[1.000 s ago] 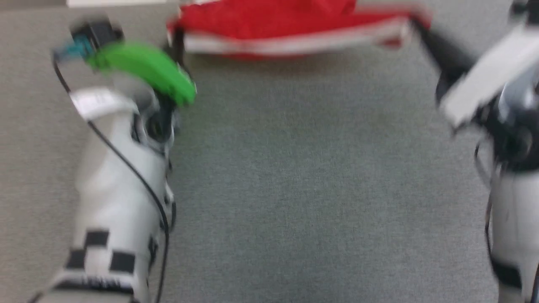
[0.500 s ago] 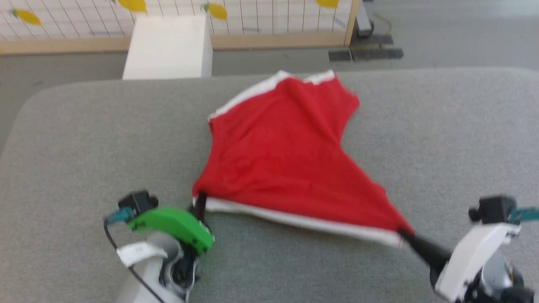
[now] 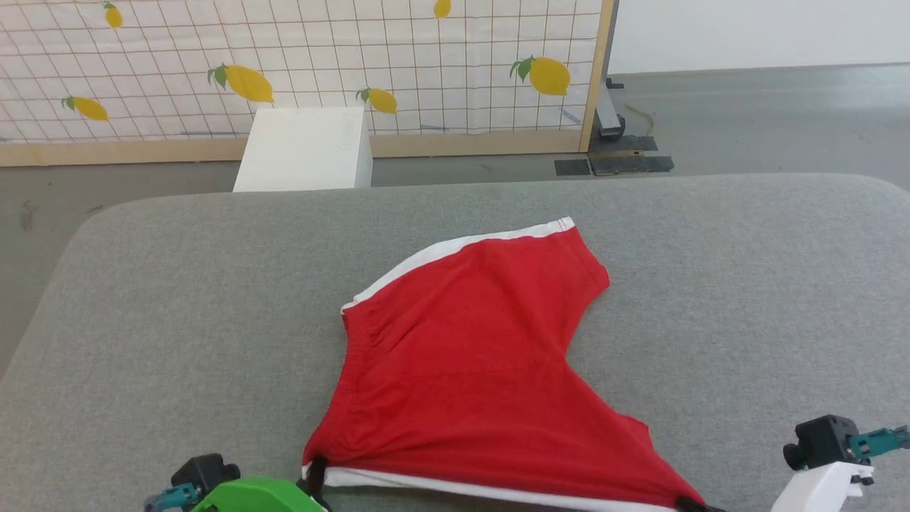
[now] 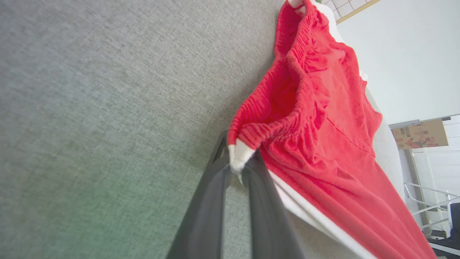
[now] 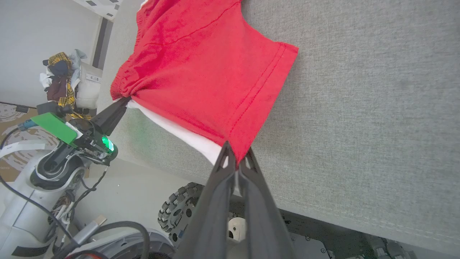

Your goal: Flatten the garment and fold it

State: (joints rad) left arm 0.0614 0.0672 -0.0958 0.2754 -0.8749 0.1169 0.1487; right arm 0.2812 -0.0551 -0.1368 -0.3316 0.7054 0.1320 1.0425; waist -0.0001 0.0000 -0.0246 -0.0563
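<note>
- Nearest, at 7 o'clock in the head view, the left gripper (image 3: 316, 475) is clamped on the near-left corner of the red basketball shorts (image 3: 469, 370). The left wrist view shows it pinching white trim beside the gathered waistband (image 4: 287, 118).
- At 5 o'clock, the right gripper (image 5: 236, 158) is closed tight on the near-right corner, at a stitched leg hem.
- The white-banded edge is stretched taut between them. The rest of the shorts lie on the grey padded table (image 3: 178, 284), from centre towards 12 o'clock.
- This looks like the flattening step, mid-spread. The next move likely calls for laying the near edge down evenly under tension, then letting go.
- The head view gives the whole outline. The right wrist view adds the robot's wheeled base (image 5: 179, 212) below the table edge.
- Farthest are a white box (image 3: 306, 149) at 11 o'clock and a lemon-print screen (image 3: 320, 50) at 12 o'clock.
</note>
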